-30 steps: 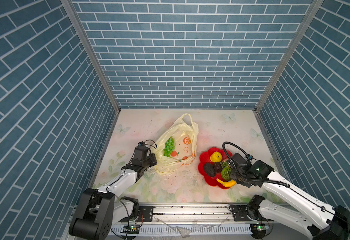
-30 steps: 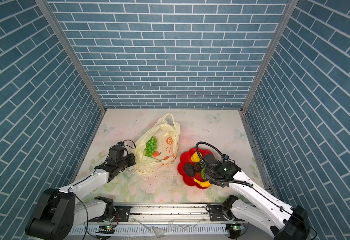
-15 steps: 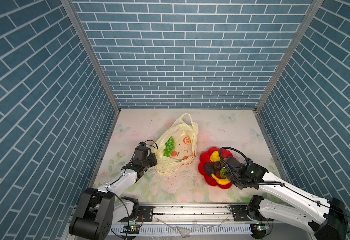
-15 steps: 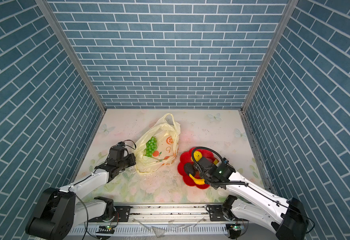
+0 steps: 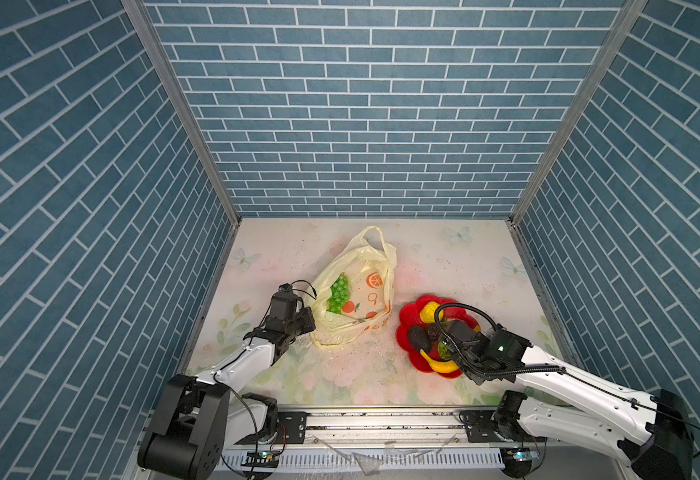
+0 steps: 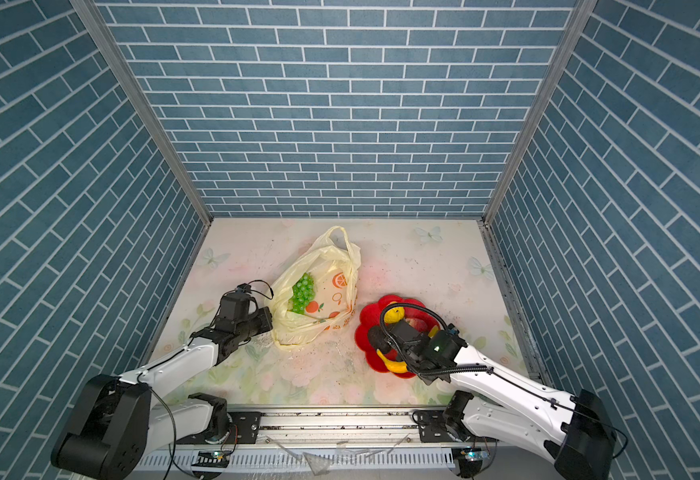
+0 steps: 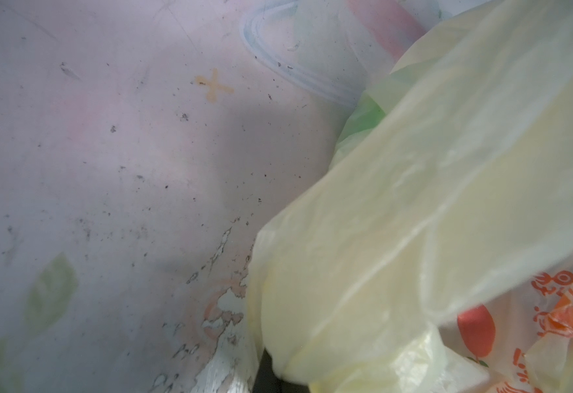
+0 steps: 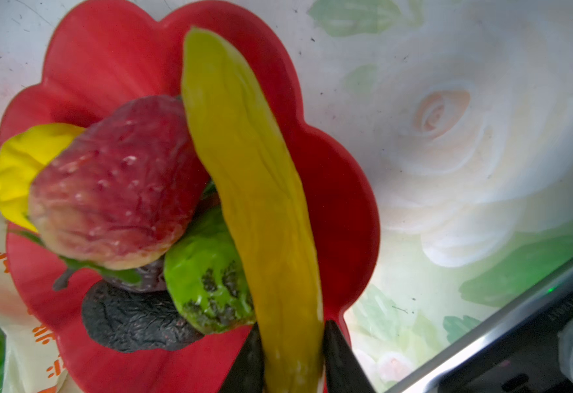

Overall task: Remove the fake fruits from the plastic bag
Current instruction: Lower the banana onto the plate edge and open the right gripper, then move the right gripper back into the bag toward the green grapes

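- left gripper (image 5: 310, 323): jaws closed right down at the near edge of the plastic bag (image 5: 358, 262). In the left wrist view the cream film folds down into the jaws and covers them, with only a dark sliver of jaw showing beneath. It reads as a pinch on the bag's edge.
- right gripper (image 8: 291, 343): jaws narrow, one black tip on each side of the end of the banana (image 8: 251, 190), no gap visible on either side. The banana runs straight out from the jaws across the red flower-shaped plate (image 8: 108, 51).
- To one side of the right jaws, on the plate:
  - green round fruit (image 8: 210, 282) with dark blotches, touching the banana
  - dark brown bumpy fruit (image 8: 132, 323) beside it
  - strawberry (image 8: 115, 183) farther out
  - yellow lump (image 8: 19, 170) beyond the strawberry
- grape bunch (image 5: 337, 297): inside the bag, just ahead of the left jaws and well apart from the right jaws.
- Writing: orange lettering (image 7: 550, 289) on the bag, too crumpled and blurred to read. An orange-slice print (image 5: 374, 279) sits beside the grapes.
- Views:
  - Both top views show the bag lying on the floral desk (image 5: 443, 257) with the grapes in its mouth. The left wrist view gives only a green tinge through the film.
  - How the right jaws meet the banana shows only in the right wrist view. From above, the wrist covers the tips.
  - The right wrist view also catches a corner of the grapes and the bag's print.
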